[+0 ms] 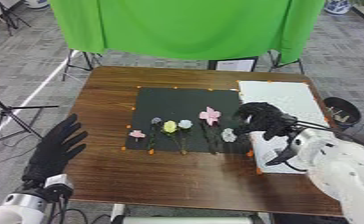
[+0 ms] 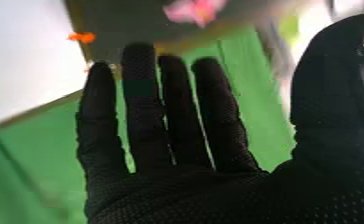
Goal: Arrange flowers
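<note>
One wide green cloth (image 1: pixel 187 32) hangs in bg past the far table edge, over gray carpet (image 1: pixel 36 45). Brown wooden table (image 1: pixel 116 185): flat, prob. hard & smooth. On it, black mat (image 1: pixel 183 100) w/ white board (image 1: pixel 272 95) just beside. Left hand (image 1: pixel 54 152) is at the table's L edge, fingers straight, loosely fanned, empty. Right hand (image 1: pixel 265 120) is over the mat/board border, fingers straight & a bit spread, thumb well out, nothing held. Flowers lie in a rough row on the mat's near half: white flower, then big pink flower, pale flower (image 1: pixel 185 124), yellow flower, purplish flower (image 1: pixel 155 121), small pink flower (image 1: pixel 137 134). All prob. v. light; stems likely thin, stiffish, apt to roll; petals soft, easy to crush. Best hold: thumb-&-finger pinch mid-stem, esp. on the big pink one, clear of bloom. Smallest pink has little stem, so prob. fiddliest.
</note>
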{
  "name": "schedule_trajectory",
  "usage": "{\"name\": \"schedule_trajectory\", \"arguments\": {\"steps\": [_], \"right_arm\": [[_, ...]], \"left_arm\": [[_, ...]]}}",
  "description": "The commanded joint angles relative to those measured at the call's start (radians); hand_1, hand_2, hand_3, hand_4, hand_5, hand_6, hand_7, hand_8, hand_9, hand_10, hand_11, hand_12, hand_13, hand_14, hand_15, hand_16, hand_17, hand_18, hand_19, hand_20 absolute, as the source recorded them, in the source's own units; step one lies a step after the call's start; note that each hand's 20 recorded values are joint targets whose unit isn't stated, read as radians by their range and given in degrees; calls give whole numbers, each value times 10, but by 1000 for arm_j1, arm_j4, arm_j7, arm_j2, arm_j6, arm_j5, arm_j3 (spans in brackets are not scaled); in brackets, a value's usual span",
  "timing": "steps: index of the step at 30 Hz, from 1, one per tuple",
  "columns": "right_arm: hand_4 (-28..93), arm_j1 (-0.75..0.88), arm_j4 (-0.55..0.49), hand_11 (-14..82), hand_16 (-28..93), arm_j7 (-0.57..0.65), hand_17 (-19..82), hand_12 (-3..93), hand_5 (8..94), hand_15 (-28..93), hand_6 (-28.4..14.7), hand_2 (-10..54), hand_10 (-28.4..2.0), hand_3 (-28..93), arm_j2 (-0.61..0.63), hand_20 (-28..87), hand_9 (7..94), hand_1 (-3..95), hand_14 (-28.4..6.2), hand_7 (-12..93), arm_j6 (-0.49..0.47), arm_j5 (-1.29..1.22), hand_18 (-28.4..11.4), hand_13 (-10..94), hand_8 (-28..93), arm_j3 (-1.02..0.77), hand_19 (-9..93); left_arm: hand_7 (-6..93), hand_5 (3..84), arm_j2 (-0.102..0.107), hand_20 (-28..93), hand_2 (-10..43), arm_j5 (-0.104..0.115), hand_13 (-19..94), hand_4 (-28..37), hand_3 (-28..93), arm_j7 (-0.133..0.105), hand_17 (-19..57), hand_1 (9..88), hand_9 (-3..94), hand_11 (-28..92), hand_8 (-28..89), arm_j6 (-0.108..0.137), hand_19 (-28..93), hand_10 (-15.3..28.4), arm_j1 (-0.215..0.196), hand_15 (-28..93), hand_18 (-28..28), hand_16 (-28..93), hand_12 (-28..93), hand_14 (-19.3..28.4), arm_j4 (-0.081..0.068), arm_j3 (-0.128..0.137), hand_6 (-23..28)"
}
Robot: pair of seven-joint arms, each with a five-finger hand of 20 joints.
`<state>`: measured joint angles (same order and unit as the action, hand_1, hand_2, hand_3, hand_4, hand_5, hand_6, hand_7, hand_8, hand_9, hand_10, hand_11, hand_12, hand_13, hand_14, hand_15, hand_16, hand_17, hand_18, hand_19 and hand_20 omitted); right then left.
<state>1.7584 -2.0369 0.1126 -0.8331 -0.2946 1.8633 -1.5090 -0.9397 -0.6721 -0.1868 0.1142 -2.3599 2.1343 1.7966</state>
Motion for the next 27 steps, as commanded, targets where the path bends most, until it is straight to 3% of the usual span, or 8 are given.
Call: {"name": "schedule_trajectory", "arguments": {"steps": [1,8,14,16,18,22,25,27], "right_arm": [[-254,210,-47,141,233,-97,71,251,328,308,-16,-46,-130,877,-204,327,338,149,-108,228,220,-747,-216,258,-128,-253,483],[-274,282,-63,-9,374,-30,-30,245,253,-50,-20,-70,-119,817,-401,164,249,79,-127,101,77,-987,-253,181,-79,-370,327],[-273,291,-57,-10,370,13,-63,242,277,-70,-9,-79,-114,820,-417,131,247,76,-124,97,34,-957,-240,162,-73,-384,323],[-268,299,-64,3,386,9,-63,251,289,-52,-9,-82,-120,822,-422,136,266,85,-119,106,45,-938,-232,180,-73,-391,333],[-264,286,-58,15,402,7,-56,260,298,-31,-14,-85,-125,828,-413,147,289,93,-117,120,64,-944,-230,204,-73,-380,347],[-262,275,-51,26,409,22,-44,262,295,-18,-35,-90,-131,830,-416,157,294,103,-116,120,55,-940,-228,219,-81,-372,352],[-269,275,-48,-8,389,26,-62,247,263,-65,-44,-84,-127,818,-421,139,257,92,-118,81,22,-940,-223,166,-78,-380,319],[-273,274,-56,-19,380,43,-73,234,248,-86,-39,-77,-121,813,-417,129,239,84,-120,68,9,-939,-224,154,-71,-405,316]], "left_arm": [[171,225,-45,103,-16,-4,127,-260,683,-60,-140,252,164,140,-91,-1,354,99,17,227,218,36,200,132,22,-28,26],[151,181,-74,87,-47,-24,93,-281,665,-78,-153,235,129,75,-87,-12,335,84,52,109,234,66,224,125,11,-63,13],[145,175,-86,79,-58,-13,90,-282,664,-71,-164,230,123,37,-77,5,324,80,53,65,238,96,260,122,7,-75,12],[148,179,-88,78,-59,-31,91,-282,664,-73,-164,234,126,39,-77,-6,323,81,58,66,235,101,268,122,2,-77,14],[151,182,-84,80,-59,-16,94,-282,666,-79,-164,236,128,44,-77,-3,323,82,81,70,234,103,271,121,-11,-91,17],[157,188,-86,82,-63,-10,95,-283,645,-63,-164,236,132,52,-81,-6,323,84,76,81,233,101,269,122,2,-87,19],[155,190,-82,77,-62,-12,94,-283,561,-47,-169,263,135,51,-83,-26,317,85,45,68,239,93,256,125,13,-57,19],[147,189,-78,74,-65,-10,93,-283,569,-53,-171,257,135,47,-83,-13,311,85,42,60,240,94,251,125,19,-54,18]]}}
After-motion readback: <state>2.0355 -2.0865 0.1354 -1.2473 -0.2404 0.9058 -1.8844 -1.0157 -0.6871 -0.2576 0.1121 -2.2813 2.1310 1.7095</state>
